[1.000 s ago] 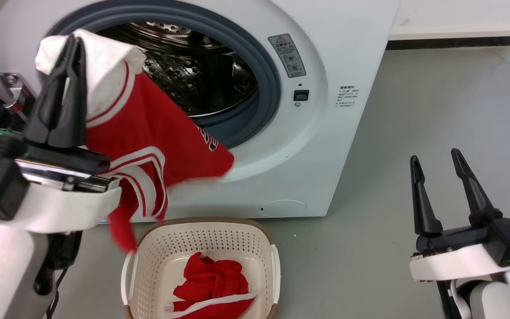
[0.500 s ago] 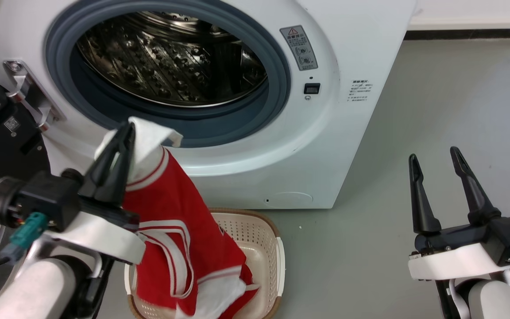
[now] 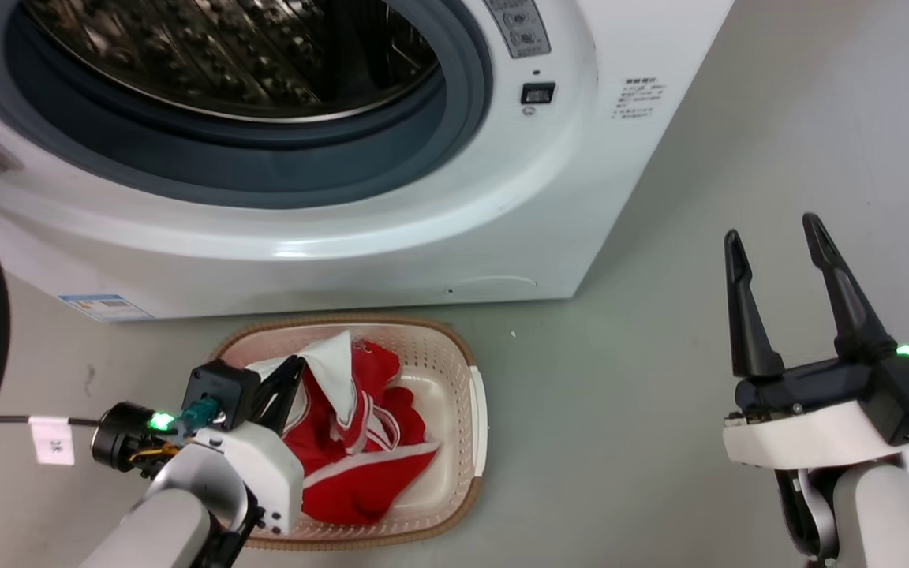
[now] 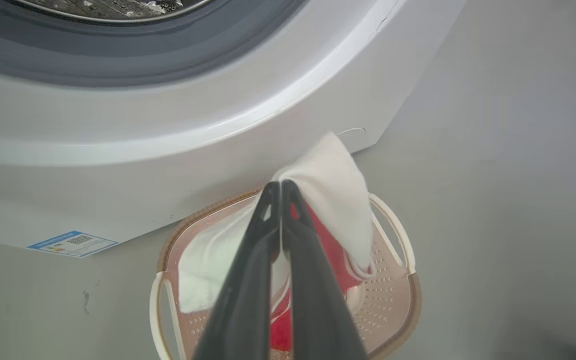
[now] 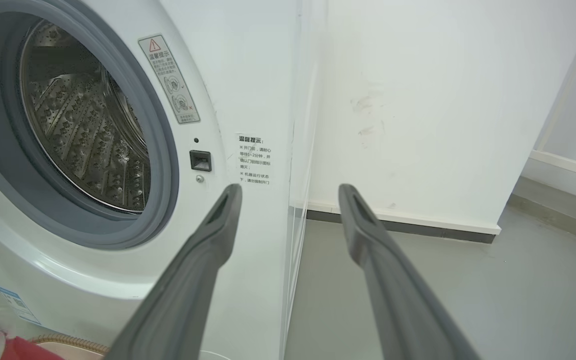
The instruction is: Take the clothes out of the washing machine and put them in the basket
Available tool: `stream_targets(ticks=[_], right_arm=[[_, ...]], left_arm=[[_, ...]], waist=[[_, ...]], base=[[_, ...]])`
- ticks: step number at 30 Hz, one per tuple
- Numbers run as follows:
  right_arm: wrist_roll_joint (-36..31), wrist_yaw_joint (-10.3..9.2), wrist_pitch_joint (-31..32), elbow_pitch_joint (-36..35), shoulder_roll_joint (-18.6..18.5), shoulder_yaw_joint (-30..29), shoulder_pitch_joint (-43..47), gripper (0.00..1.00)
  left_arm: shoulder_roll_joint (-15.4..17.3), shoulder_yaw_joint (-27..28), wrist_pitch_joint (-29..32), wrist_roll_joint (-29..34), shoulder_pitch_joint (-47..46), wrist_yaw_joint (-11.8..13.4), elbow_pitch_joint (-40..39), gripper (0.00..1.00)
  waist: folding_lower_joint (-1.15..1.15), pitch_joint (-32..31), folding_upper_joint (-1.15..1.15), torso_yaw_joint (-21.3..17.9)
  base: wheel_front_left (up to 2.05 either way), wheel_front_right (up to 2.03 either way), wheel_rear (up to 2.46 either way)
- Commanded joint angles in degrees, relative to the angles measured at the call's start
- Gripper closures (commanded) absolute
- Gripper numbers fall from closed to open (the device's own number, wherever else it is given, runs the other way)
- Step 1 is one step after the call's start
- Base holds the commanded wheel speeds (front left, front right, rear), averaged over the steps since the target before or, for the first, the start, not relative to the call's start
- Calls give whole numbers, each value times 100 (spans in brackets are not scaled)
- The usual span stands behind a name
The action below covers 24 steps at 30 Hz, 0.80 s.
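- Left claw point(image 4: 280, 189) pinched tight on the white flap of the clothes point(image 3: 360, 481). The rest lies heaped in the basket point(image 3: 474, 394), just before the washer point(image 3: 360, 237).
- Step, as I judge it: release. Part the fingers low over the basket's centre, then lift straight up so the flap neither snags nor drapes the rim.
- Right claw point(image 3: 768, 237) spread wide, holding nothing, well apart.
- Drum point(image 3: 226, 47): no cloth seen in the visible part.

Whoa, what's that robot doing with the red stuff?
It is unloading laundry. Its left gripper is shut on a white corner of the red clothes, which lie mostly down in the basket on the floor in front of the washing machine. The part of the steel drum in view looks bare. The right gripper hangs open off to the side, holding nothing.
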Motion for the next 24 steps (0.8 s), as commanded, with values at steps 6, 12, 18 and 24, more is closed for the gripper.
stream_targets(ticks=[6,12,18,24], right_arm=[[-23,-6,-13,-136,8,99,-370,0],[77,-6,-13,-252,8,85,-512,0],[217,-6,-13,-328,10,31,-577,0],[290,-6,-13,-372,10,120,-630,0]], left_arm=[[-348,-106,-230,52,-826,-400,1541,100],[-562,-126,-423,80,-1496,-664,2888,100],[-657,-93,-590,67,-1999,-798,4087,100],[-803,22,-765,-105,-2275,-905,5116,100]], waist=[[-1,871,0,-425],[-1,1430,0,-785],[-1,1853,0,-1090],[-1,2055,0,-1303]], base=[[0,0,0],[0,0,0],[0,0,0],[0,0,0]])
